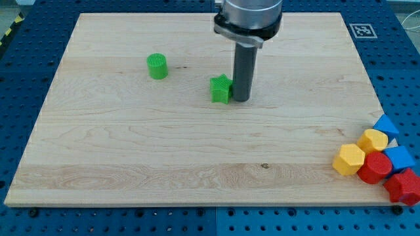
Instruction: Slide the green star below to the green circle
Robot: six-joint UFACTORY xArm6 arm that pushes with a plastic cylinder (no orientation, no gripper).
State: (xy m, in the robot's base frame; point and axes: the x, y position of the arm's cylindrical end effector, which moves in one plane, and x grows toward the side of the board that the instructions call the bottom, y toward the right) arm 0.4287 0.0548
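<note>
The green star (220,89) lies on the wooden board (197,157) a little above the middle. The green circle (157,66), a short cylinder, stands to the star's upper left, well apart from it. My tip (241,99) rests on the board right against the star's right side. The dark rod rises from it to the arm's grey head at the view's top.
A cluster of blocks sits at the board's lower right corner: two yellow ones (348,159), (373,140), two blue ones (386,124), (400,157) and two red ones (375,168), (403,186). A tag marker (361,30) is at the upper right corner.
</note>
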